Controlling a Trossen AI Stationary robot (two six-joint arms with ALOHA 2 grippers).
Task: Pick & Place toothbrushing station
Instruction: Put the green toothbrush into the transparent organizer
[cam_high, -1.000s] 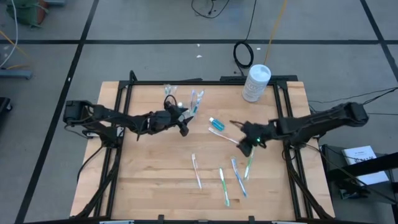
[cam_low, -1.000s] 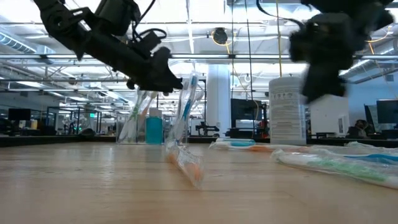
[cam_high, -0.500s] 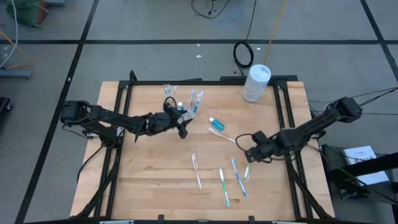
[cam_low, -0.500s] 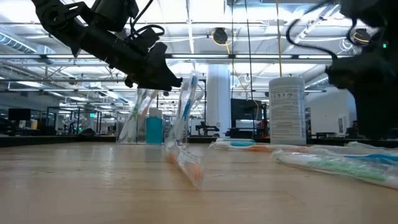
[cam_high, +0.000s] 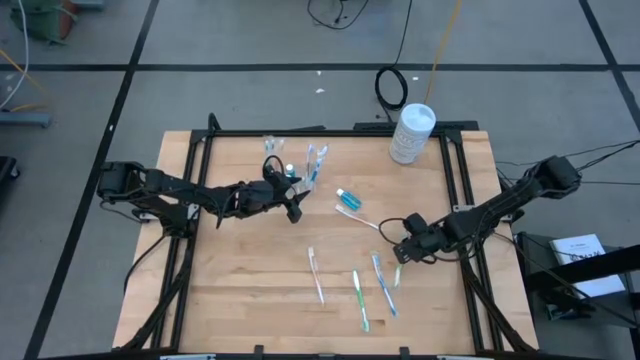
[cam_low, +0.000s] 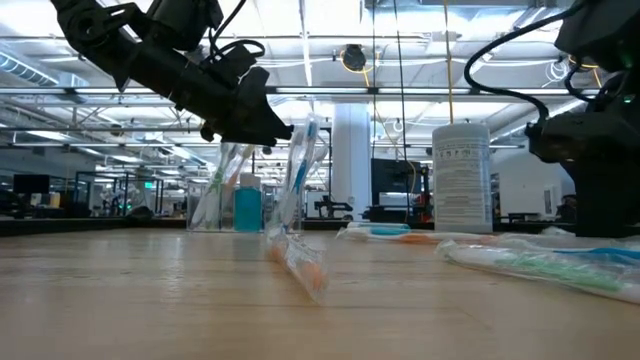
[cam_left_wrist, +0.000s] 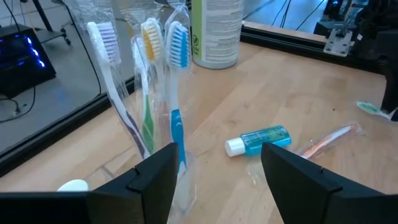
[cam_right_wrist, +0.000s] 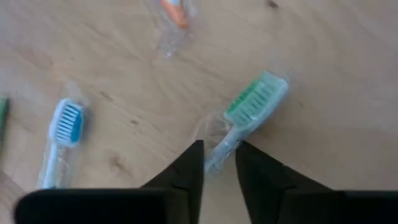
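The toothbrushing station is a clear plastic holder at the table's far middle. It also shows in the low view, with several wrapped toothbrushes standing upright in its slots. My left gripper is open and empty, above the table just near of the holder. My right gripper is low at the table's right middle, fingers almost together on a wrapped green toothbrush that lies on the wood. My right gripper is closing its two fingers around the green toothbrush's wrapped handle, just behind the brush head. The fingers come from above, slanting down, and lie across the handle. The toothbrush lies flat on the table.
A white round lidded tub stands at the far right corner. A small blue bottle and an orange wrapped toothbrush lie mid-table. Three more wrapped toothbrushes lie toward the near edge.
My right gripper has gone down and a little toward the near edge, onto the green toothbrush, and is still moving. The holder and the loose toothbrushes have not moved.
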